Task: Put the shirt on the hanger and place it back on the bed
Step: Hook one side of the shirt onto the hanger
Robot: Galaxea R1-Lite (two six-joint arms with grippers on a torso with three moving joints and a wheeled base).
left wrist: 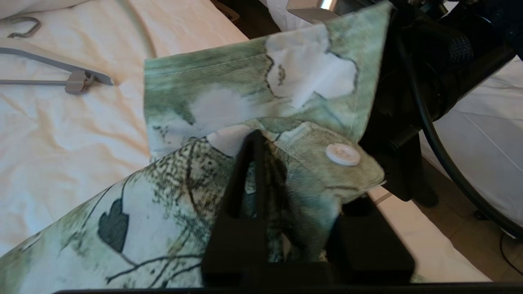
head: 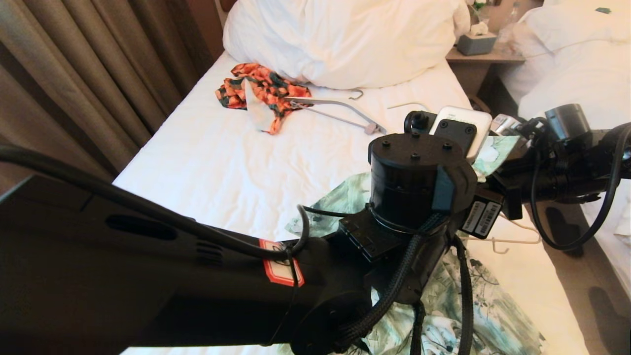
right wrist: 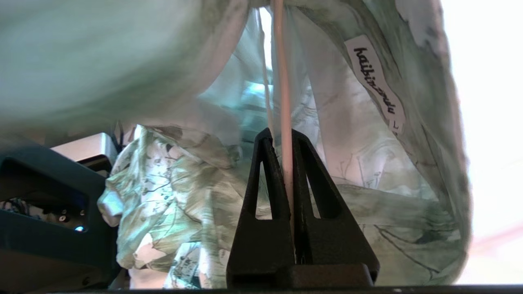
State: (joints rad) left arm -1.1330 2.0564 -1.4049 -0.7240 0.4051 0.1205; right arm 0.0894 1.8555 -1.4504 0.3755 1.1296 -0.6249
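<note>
The shirt (left wrist: 229,106) is lifted above the bed (head: 236,162) near its right edge, its lower part trailing onto the sheet, with the left claw (left wrist: 261,163) pinched shut on the fabric just beside a white button (left wrist: 343,154). The right claw (right wrist: 282,155), pushed inside the shirt close beside the left one, is clamped on the thin cream hanger (right wrist: 284,102), whose rod runs up under the cloth past the neck label (right wrist: 378,81).

Neck label (right wrist: 378,83) sewn inside the shirt (right wrist: 171,196): black cursive script, reads roughly "haibinzendu"; exact spelling uncertain. Small size tab below it: "L". White barcode stickers (head: 482,218) on left arm's wrist: print too small to read.
</note>
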